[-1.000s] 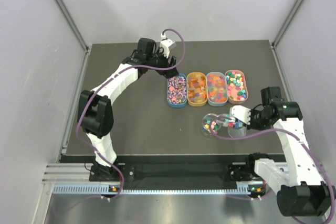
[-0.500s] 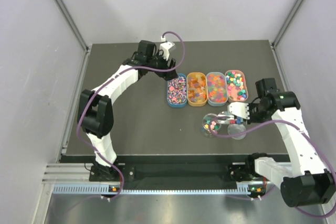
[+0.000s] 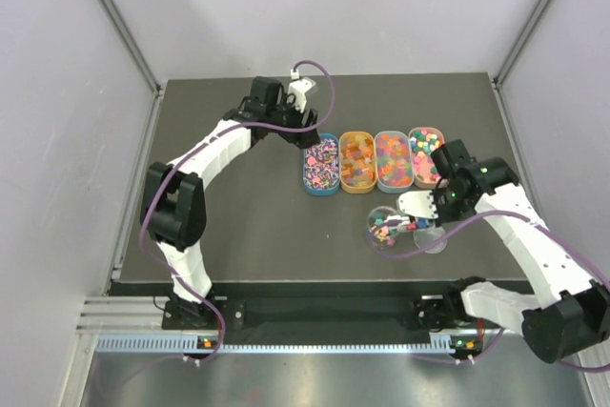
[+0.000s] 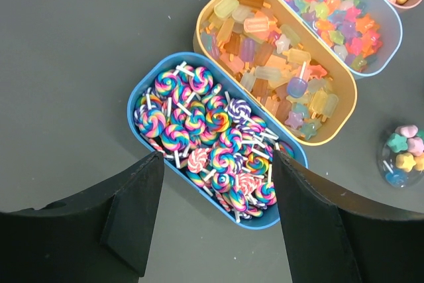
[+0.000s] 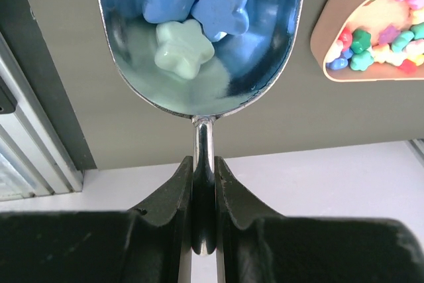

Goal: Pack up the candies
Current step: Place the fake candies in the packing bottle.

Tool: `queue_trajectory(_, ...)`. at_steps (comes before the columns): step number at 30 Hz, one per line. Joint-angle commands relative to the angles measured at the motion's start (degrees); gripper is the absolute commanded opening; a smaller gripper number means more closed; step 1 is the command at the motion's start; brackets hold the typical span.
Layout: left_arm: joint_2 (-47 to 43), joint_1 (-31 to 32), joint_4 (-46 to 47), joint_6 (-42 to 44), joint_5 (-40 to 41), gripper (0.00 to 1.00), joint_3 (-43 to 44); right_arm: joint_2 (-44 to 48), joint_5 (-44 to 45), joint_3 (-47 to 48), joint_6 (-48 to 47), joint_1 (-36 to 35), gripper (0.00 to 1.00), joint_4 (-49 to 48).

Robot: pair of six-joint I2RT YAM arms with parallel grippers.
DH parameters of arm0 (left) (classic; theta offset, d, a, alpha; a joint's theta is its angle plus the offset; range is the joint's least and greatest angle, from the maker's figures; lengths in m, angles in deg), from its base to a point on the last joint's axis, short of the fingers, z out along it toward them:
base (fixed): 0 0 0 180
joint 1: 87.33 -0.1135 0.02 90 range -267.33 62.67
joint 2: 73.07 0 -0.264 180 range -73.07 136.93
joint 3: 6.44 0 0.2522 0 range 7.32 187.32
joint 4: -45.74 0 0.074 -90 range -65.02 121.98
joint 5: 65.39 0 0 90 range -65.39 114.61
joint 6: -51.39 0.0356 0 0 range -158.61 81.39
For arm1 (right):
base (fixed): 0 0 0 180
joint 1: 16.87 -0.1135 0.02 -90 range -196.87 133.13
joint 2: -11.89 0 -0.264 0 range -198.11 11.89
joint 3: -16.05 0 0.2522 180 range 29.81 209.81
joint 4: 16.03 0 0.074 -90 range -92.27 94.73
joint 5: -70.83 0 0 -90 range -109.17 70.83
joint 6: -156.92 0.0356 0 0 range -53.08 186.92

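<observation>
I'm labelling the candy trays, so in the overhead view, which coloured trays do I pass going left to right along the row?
The blue tray → orange tray → grey-blue tray → pink tray.

- No text, label, brand, number or sign can be read in any view.
</observation>
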Motion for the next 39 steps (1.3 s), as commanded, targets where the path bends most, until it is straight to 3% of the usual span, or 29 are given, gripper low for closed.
queue_trajectory(1, -3.25, -0.31, 3.19, -0.37, 0.15, 0.71, -1.16, -1.33, 3.23, 3.80, 3.84, -2.08, 0.00, 3.82)
queue_trajectory(39, -2.20, -3.03, 6.88, -4.15, -2.93, 0.71, -1.86, -5.11, 16.50, 6.97, 7.02, -10.88, 0.00, 7.95)
